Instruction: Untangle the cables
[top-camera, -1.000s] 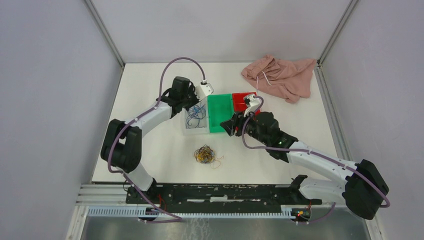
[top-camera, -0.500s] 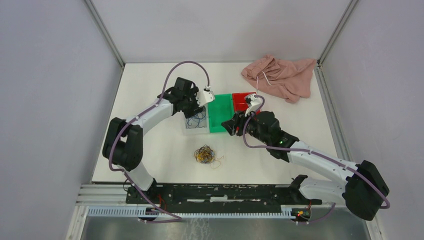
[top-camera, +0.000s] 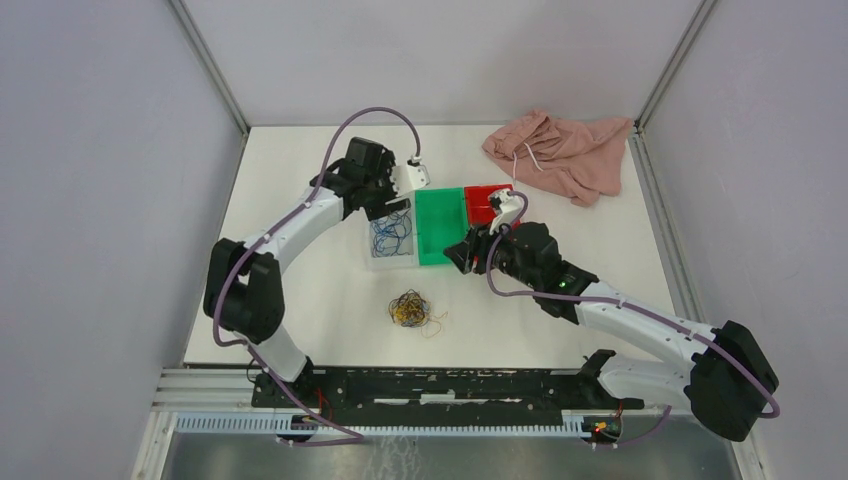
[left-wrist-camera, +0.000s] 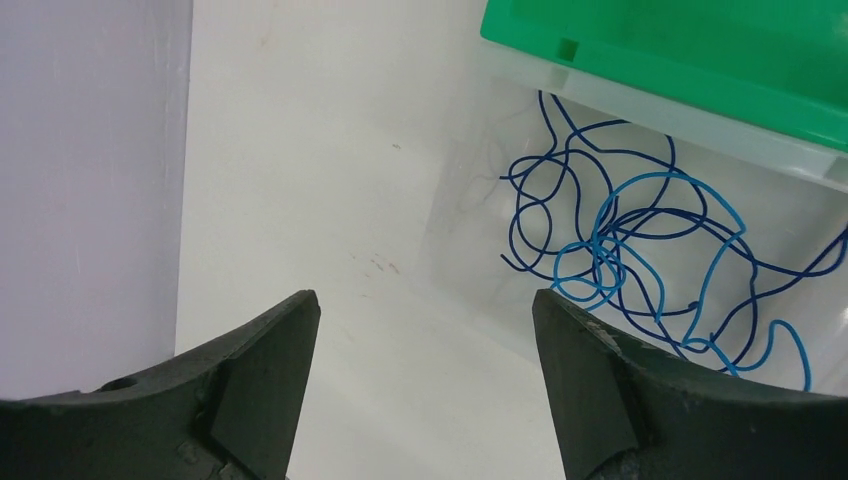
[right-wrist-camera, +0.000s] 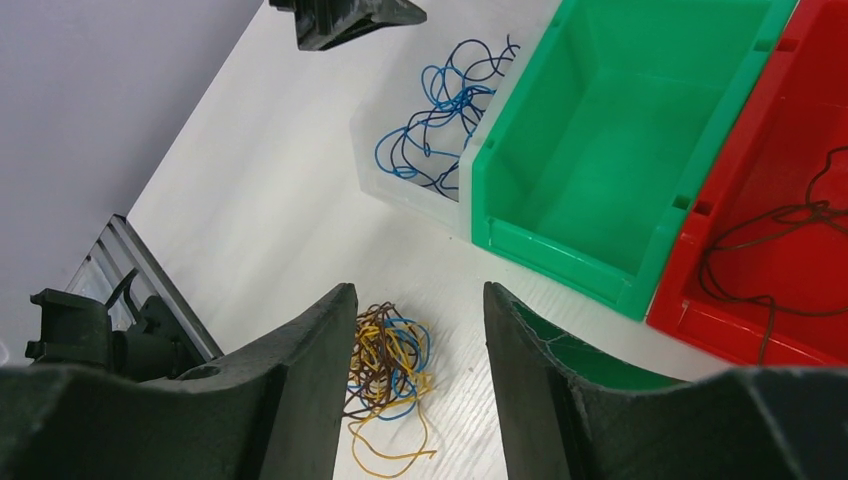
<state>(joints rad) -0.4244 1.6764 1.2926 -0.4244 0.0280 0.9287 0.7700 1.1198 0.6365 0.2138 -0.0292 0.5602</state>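
Both open, empty: left claw (left-wrist-camera: 422, 300) over clear bin (left-wrist-camera: 700, 125) of blue cables (left-wrist-camera: 605, 255); right claw (right-wrist-camera: 418, 290) near green bin (right-wrist-camera: 600, 150).

Let go
The left claw (left-wrist-camera: 425, 305) has opened and backed off the bin (left-wrist-camera: 468, 232), blue cables (left-wrist-camera: 622, 240) lying inside.

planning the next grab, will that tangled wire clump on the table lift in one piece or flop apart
The tangled clump of thin yellow, brown and blue wires is probably floppy and light: its strands lie in loose curls. It likely lifts as one bundle, since the loops interlace. Its loose yellow tail would probably dangle.
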